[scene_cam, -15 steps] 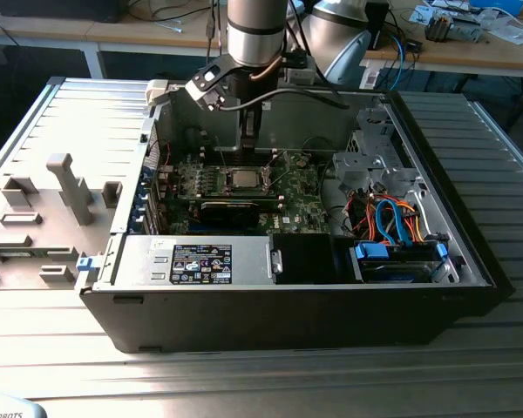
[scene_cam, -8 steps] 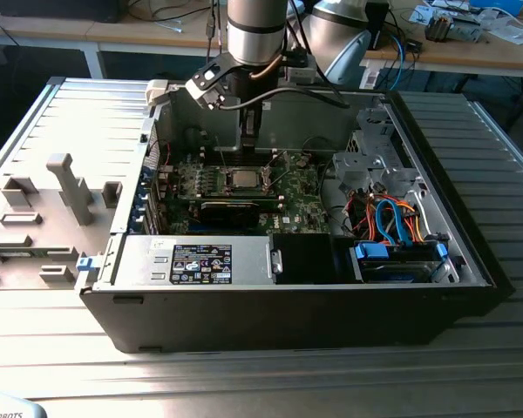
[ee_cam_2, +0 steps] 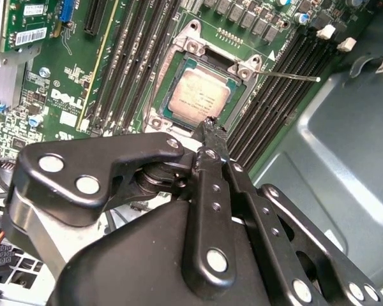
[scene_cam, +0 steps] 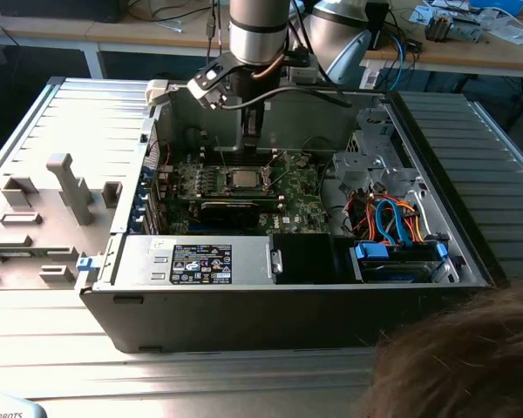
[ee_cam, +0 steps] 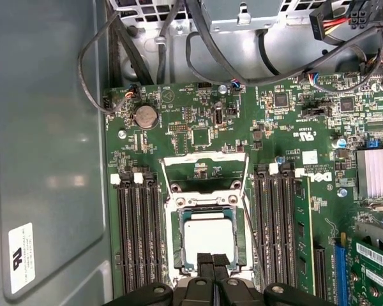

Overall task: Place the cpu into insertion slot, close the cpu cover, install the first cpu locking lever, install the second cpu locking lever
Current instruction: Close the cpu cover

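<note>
Risk note: the gripper [ee_cam: 212, 260] has its fingers pressed together, nothing visibly pinched between them, and the tips sit right at one edge of the cpu [ee_cam: 209, 239]. Whether they touch the chip cannot be told. If they do, any sideways drift would likely skew the chip in the insertion slot [ee_cam: 204, 201], and a skewed chip risks damaged contacts beneath. Second hazard: the cpu cover [ee_cam: 204, 156] stands flipped open on the side of the socket away from the fingers. A careless sweep could catch its thin frame and bend it, or drop it onto a chip not fully seated. Third: a thin wire locking lever [ee_cam_2: 287, 75] sticks out free beside the socket, over the memory slots [ee_cam_2: 277, 95], and could snag a finger. Loose cables [ee_cam: 198, 51] hang across the case above the motherboard [ee_cam: 198, 121], close to the arm's path. Appearance of the cpu: small flat square, pale silver-grey top with faint print, lying level and square within the darker socket rim in both wrist views, so it looks seated. In the exterior view the gripper [scene_cam: 251, 139] hangs just above the chip [scene_cam: 244, 178].
</note>
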Controlling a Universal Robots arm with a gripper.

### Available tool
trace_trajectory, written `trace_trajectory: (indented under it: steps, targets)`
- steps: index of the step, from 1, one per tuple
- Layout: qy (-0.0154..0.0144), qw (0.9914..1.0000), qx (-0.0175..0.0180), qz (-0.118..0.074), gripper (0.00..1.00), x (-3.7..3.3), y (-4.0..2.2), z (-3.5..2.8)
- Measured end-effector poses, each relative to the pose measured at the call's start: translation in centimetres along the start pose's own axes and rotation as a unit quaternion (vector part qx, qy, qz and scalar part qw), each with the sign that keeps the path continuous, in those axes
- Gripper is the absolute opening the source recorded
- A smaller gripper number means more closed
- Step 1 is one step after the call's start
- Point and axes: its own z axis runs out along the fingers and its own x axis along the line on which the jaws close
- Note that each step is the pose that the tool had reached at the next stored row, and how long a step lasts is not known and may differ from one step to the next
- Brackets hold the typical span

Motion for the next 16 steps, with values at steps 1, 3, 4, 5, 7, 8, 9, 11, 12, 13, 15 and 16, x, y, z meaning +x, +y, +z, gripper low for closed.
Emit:
trace_trajectory:
  steps: [1, 3, 4, 5, 7, 8, 9, 11, 12, 13, 15, 16]
  targets:
    - [0.0000, 1.00000, 0.0000, 0.000, 0.11, 0.00, 0.01, -0.02]
    - [-0.0001, 1.00000, 0.0000, 0.000, 0.11, 0.00, 0.04, -0.08]
    - [-0.0001, 1.00000, 0.0001, 0.000, 0.11, 0.00, 0.06, -0.14]
    - [-0.0001, 1.00000, 0.0000, 0.000, 0.11, 0.01, 0.07, -0.21]
    - [-0.0001, 1.00000, 0.0000, 0.000, 0.11, 0.01, 0.08, -0.32]
    - [-0.0001, 1.00000, 0.0000, 0.000, 0.11, 0.01, 0.08, -0.43]
    - [-0.0001, 1.00000, 0.0000, 0.000, 0.11, 0.01, 0.08, -0.52]
    - [-0.0001, 1.00000, 0.0000, -0.001, 0.11, 0.02, 0.08, -0.92]
    - [-0.0001, 1.00000, 0.0000, -0.001, 0.11, 0.02, 0.08, -1.03]
    - [-0.0001, 1.00000, 0.0000, -0.002, 0.11, 0.03, 0.08, -1.15]
    - [-0.0001, 1.00000, 0.0001, -0.002, 0.11, 0.03, 0.08, -1.57]
    - [-0.0001, 1.00000, 0.0001, -0.002, 0.11, 0.03, 0.08, -1.69]
